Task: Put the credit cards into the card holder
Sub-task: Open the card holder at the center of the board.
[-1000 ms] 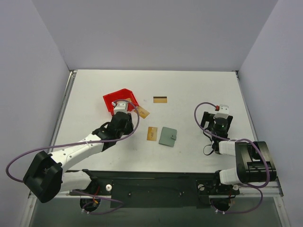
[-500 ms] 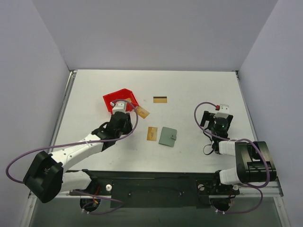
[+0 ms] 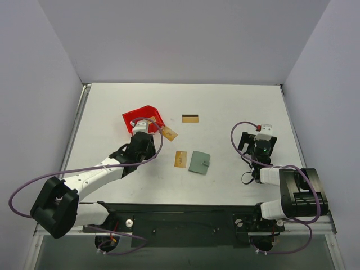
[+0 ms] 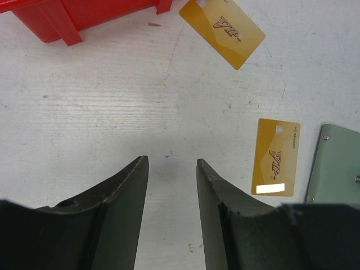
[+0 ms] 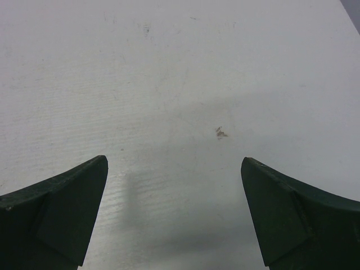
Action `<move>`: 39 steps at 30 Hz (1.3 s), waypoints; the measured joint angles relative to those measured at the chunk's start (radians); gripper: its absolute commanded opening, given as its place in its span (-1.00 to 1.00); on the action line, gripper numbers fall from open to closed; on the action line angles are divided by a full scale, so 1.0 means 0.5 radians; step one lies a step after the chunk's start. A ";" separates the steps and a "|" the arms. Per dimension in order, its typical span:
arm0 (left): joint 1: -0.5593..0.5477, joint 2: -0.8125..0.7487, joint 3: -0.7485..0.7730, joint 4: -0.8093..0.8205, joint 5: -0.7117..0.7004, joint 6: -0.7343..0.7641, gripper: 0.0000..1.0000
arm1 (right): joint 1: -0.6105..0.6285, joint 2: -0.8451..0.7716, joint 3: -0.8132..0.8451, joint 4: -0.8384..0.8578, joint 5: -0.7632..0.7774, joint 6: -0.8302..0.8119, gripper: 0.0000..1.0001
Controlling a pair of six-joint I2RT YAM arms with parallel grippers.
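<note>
Left claw (image 4: 171,164): dark fingers stand partly apart with only bare counter in the gap. It grips nothing and hangs low, just short of the red bin.
Right claw (image 5: 174,163): jaws spread wide with nothing between them, over a bare stretch at the right of the counter, well apart from every card.
Counter (image 3: 236,101): white, flat, faintly scuffed.
Red bin (image 3: 143,117): open red plastic container at the left-centre, beyond the left claw.
Card holder (image 3: 199,162): flat grey-green folding wallet lying near the middle, toward the near edge. It seems folded shut, snap tab on its right side.
Card by the holder (image 3: 180,158): thin gold-tan rectangular card, printed face up, just left of the card holder with a narrow strip of counter between them.
Card by the bin (image 3: 169,133): matching gold-tan card, lying askew at the bin's right corner. Whether it touches the bin is unclear.
Striped card (image 3: 190,118): gold-tan card with a dark stripe along one long edge, lying alone farther back, apart from the rest.
</note>
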 measured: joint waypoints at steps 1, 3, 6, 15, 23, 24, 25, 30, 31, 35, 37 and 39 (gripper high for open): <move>0.003 0.000 0.000 0.001 0.002 0.000 -0.01 | 0.000 0.000 0.000 0.000 0.000 -0.001 1.00; 0.008 0.000 0.000 0.000 0.003 0.000 -0.01 | 0.000 0.000 0.000 0.001 0.000 -0.001 1.00; 0.016 0.002 0.000 0.001 0.003 0.000 -0.01 | 0.000 0.000 0.000 0.002 0.000 0.000 1.00; 0.021 0.010 0.000 0.001 0.003 0.000 -0.01 | 0.000 0.000 0.000 0.008 0.000 0.000 1.00; 0.021 0.037 0.000 0.001 0.002 0.001 -0.01 | 0.000 0.000 0.000 0.008 0.000 -0.001 1.00; 0.021 0.038 0.000 0.001 0.003 0.001 -0.01 | 0.000 0.000 0.000 0.008 0.000 0.000 1.00; 0.021 0.038 0.000 0.001 0.002 0.001 -0.01 | 0.000 0.000 0.000 0.008 0.000 0.000 1.00; 0.021 0.038 0.001 0.002 0.002 0.001 -0.01 | 0.000 0.000 0.000 0.008 0.000 -0.001 1.00; 0.021 0.038 0.000 0.002 0.002 0.001 -0.01 | 0.000 0.000 0.000 0.008 0.000 0.000 1.00; 0.021 0.040 0.000 0.002 0.002 0.001 -0.01 | 0.000 0.000 0.000 0.008 0.000 -0.001 1.00; 0.021 0.042 0.001 0.002 0.003 0.001 -0.01 | 0.000 0.000 0.000 0.008 0.000 -0.001 1.00; 0.021 0.043 0.000 0.002 0.002 0.001 -0.01 | 0.000 0.000 0.000 0.008 0.000 -0.001 1.00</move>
